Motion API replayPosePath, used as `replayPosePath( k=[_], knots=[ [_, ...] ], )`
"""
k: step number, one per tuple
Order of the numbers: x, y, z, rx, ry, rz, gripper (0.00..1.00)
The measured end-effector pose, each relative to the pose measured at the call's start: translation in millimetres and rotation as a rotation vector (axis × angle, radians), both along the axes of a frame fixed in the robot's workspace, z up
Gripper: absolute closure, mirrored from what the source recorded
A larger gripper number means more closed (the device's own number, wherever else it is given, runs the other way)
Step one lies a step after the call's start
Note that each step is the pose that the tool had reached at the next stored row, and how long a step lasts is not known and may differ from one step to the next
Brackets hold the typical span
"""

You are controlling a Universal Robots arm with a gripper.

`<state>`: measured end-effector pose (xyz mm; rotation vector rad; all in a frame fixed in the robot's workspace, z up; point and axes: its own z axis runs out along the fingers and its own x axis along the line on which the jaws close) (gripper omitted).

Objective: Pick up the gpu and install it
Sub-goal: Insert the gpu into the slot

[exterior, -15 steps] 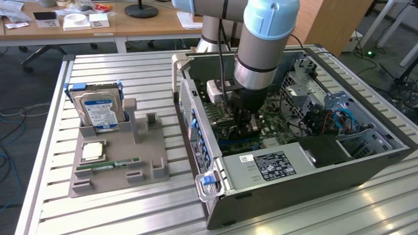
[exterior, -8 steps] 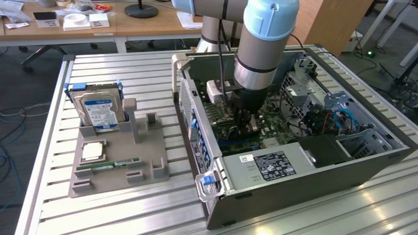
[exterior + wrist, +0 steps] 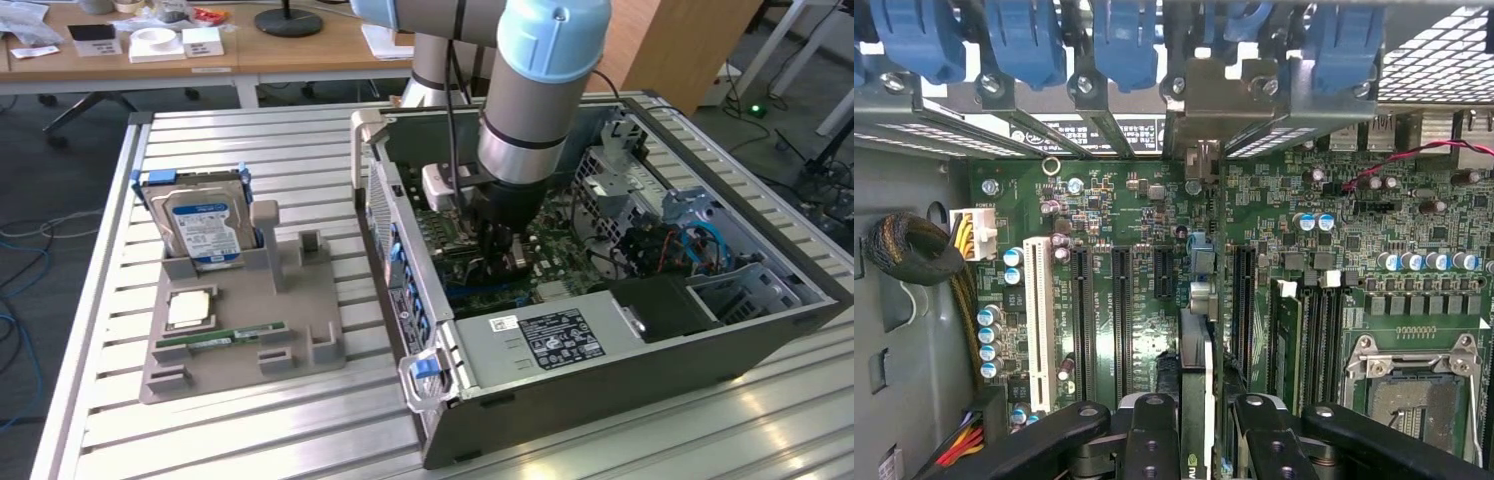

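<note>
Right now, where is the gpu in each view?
Exterior view: hidden under the gripper, low inside the open case over the motherboard.
Wrist view: the gpu stands edge-on between the gripper's fingers, over the slots.
Shared landmark: the green motherboard.

A slatted metal table (image 3: 267, 150) is seen, with two things set directly on it. A grey tray (image 3: 220, 365) is laid flat towards the exterior view's left. An open case (image 3: 627, 390) is laid on its side towards the exterior view's right, just beside the tray, with a narrow strip of slats left between them.
</note>
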<state>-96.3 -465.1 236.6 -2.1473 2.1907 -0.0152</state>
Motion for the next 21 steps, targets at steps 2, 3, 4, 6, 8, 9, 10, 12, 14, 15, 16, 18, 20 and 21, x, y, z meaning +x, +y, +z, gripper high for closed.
replayPosePath(
  k=[2, 3, 4, 6, 8, 9, 10, 12, 14, 15, 16, 18, 20, 21],
  knots=[
    [-0.4, 0.1, -0.1, 0.0001, -0.0001, 0.000, 0.74],
    [-0.7, 0.1, -0.2, 0.0002, -0.0002, 0.000, 0.74],
    [-0.9, 0.1, -0.2, 0.0003, -0.0002, 0.000, 0.74],
    [-1.4, 0.1, -0.2, 0.0004, -0.0001, 0.000, 0.74],
    [-1.9, 0.1, -0.2, 0.0002, -0.0001, 0.000, 0.74],
    [-2.1, 0.1, -0.2, 0.0003, -0.0001, 0.000, 0.74],
    [-2.3, 0.1, -0.2, 0.0002, -0.0001, 0.000, 0.74],
    [-2.5, 0.0, -0.2, 0.0002, -0.0001, 0.000, 0.74],
    [-2.7, 0.0, -0.4, 0.0000, -0.0002, 0.000, 0.74],
    [-2.8, -0.1, -0.8, -0.0003, -0.0001, 0.000, 0.74],
    [-3.0, -0.1, -0.9, -0.0007, 0.0002, 0.000, 0.74],
    [-2.9, 0.0, -1.0, -0.0004, 0.0002, 0.000, 0.74],
    [-2.9, 0.0, -1.3, 0.0002, 0.0000, 0.000, 0.74],
    [-2.9, 0.0, -1.3, 0.0003, -0.0001, 0.000, 0.74]
  ],
)
